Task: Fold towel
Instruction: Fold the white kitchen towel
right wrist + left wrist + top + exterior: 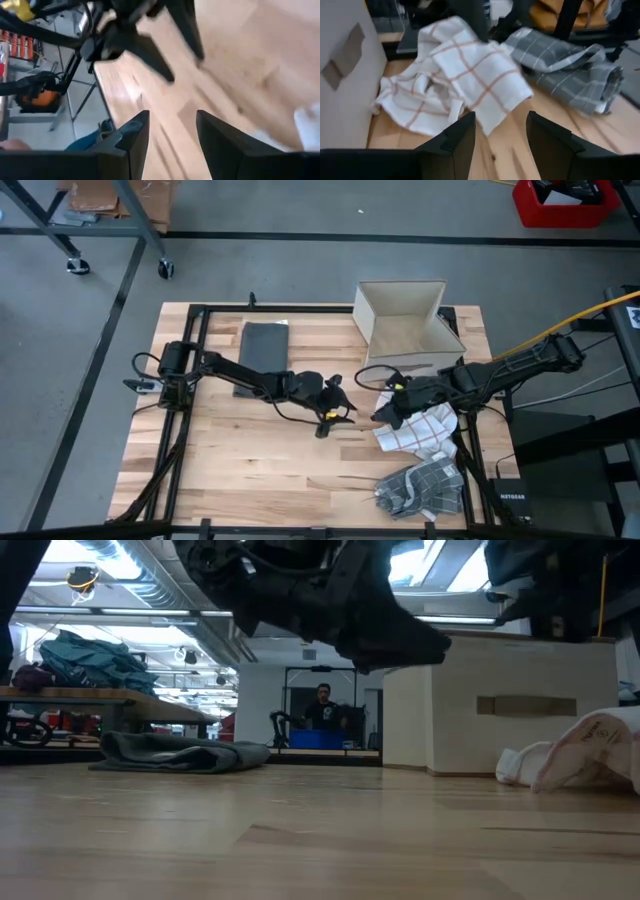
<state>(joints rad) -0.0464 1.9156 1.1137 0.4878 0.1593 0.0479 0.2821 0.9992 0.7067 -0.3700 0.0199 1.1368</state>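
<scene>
We see the white checked towel (418, 428) lying crumpled on the bench (250, 460), near its right edge, in front of the open box (405, 320). The right jaws (384, 416) hang parted and empty, just beside the towel's left edge; the left jaws (335, 412), likewise parted and empty, face it from farther left. We judge the right arm nearer. A grey checked towel (420, 488) lies nearby. Legible writing: "NETGEAR" on the black box at the lower right.

Left arm reaches inward to mid-counter; left gripper (335, 412) has fingers (457, 142) parted, nothing between them. Right arm reaches inward opposite; right gripper (385, 413) fingers (135, 137) likewise parted, empty, tips facing the left's.
</scene>
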